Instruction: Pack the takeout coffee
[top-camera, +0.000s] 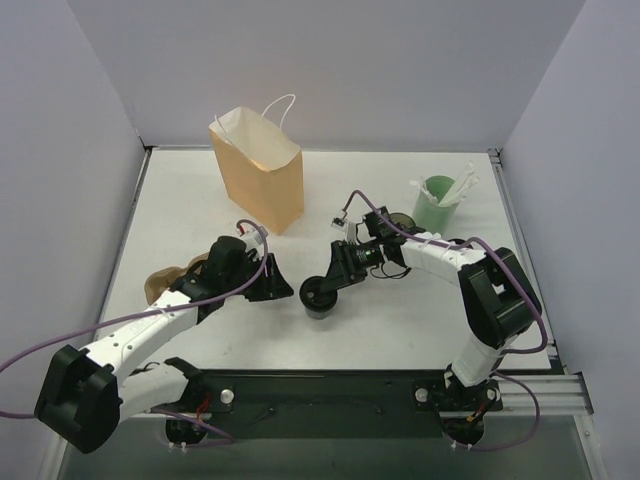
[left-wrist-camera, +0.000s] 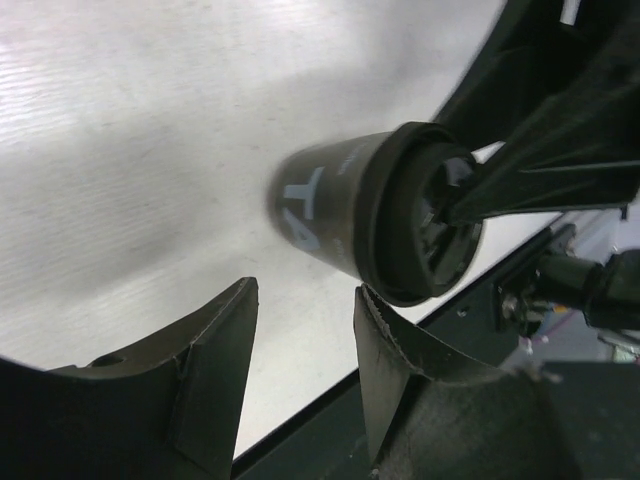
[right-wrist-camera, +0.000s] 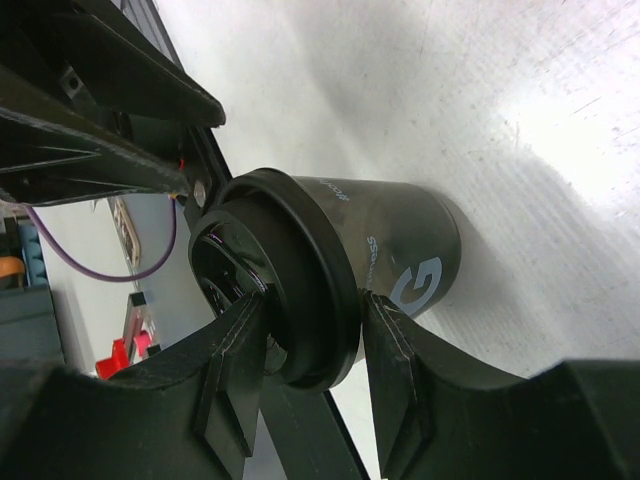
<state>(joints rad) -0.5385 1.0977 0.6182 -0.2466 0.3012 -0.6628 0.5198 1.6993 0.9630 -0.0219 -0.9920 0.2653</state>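
Observation:
The takeout coffee (top-camera: 320, 297) is a small dark cup with a black lid, near the table's front middle. It also shows in the left wrist view (left-wrist-camera: 330, 205) and the right wrist view (right-wrist-camera: 400, 250). My right gripper (top-camera: 330, 283) (right-wrist-camera: 310, 330) is shut on it, one finger in the lid's top and one under the lid's rim. I cannot tell whether the cup rests on the table or hangs just above it. My left gripper (top-camera: 278, 285) (left-wrist-camera: 305, 310) is open and empty, just left of the cup. The tan paper bag (top-camera: 258, 170) stands open at the back.
A pale green cup with white sticks (top-camera: 435, 205) stands at the back right. A brown pulp tray (top-camera: 160, 282) lies at the left, partly hidden under my left arm. The table's front edge (left-wrist-camera: 330, 420) runs well clear of the left gripper.

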